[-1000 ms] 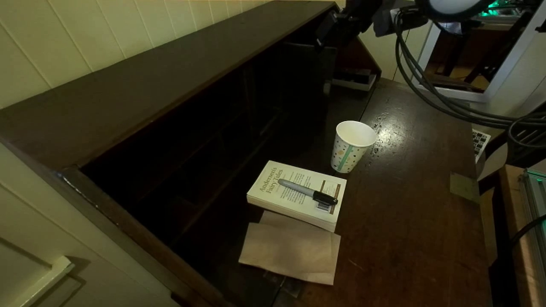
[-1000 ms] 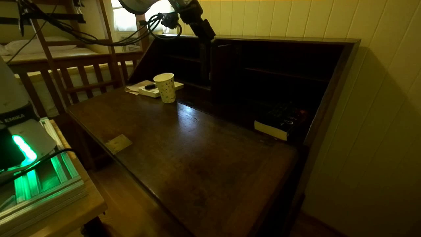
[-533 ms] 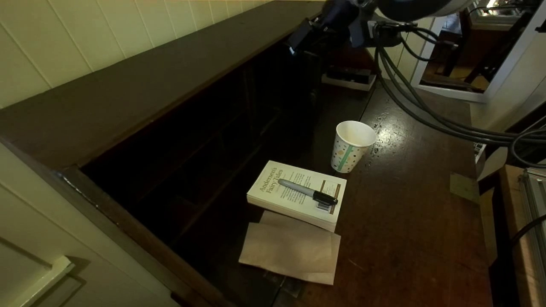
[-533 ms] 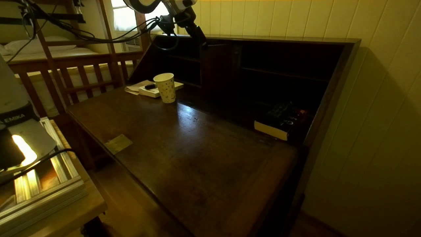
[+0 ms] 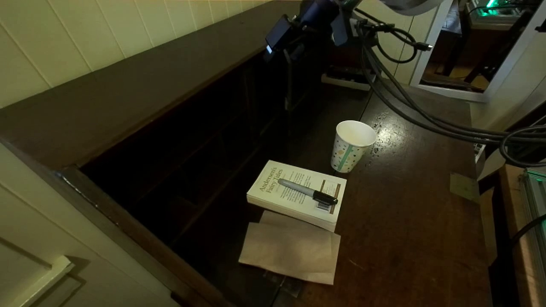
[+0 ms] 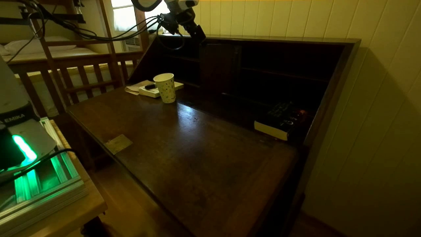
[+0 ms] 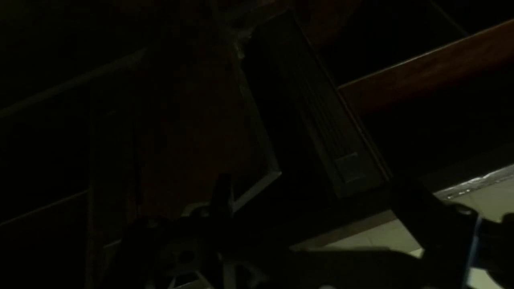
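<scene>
Robotiq gripper (image 7: 315, 188) spread wide at cabinet door (image 7: 200, 132), ajar, midway along secretary desk (image 6: 184, 148); contact unclear. Patterned paper cup (image 5: 350, 149) stands upright near Andersen's Fairy Tales paperback (image 5: 290, 200) bearing marker (image 5: 305, 191).

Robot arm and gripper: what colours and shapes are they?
The arm is pale and rounded, with a black band reading EMIKA and a glowing green light below. Black cables loop off it. The gripper looks black, with two fingers; it's too dark for finer details.
</scene>
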You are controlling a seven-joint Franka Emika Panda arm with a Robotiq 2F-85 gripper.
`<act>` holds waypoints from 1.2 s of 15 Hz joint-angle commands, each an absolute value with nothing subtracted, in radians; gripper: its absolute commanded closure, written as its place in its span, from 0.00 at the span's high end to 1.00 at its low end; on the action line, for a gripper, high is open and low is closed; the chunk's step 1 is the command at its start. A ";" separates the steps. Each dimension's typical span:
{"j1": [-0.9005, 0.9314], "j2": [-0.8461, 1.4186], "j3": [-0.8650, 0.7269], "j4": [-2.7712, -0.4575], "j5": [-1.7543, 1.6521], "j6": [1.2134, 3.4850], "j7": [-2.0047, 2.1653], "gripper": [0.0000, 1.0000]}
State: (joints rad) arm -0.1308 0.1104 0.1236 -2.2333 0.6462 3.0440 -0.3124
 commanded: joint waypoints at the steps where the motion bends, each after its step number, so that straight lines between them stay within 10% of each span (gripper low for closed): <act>1: -0.174 0.178 0.156 -2.177 0.749 3.017 -0.440 1.00; 18: -0.301 0.212 0.382 -2.095 1.249 2.986 -0.982 1.00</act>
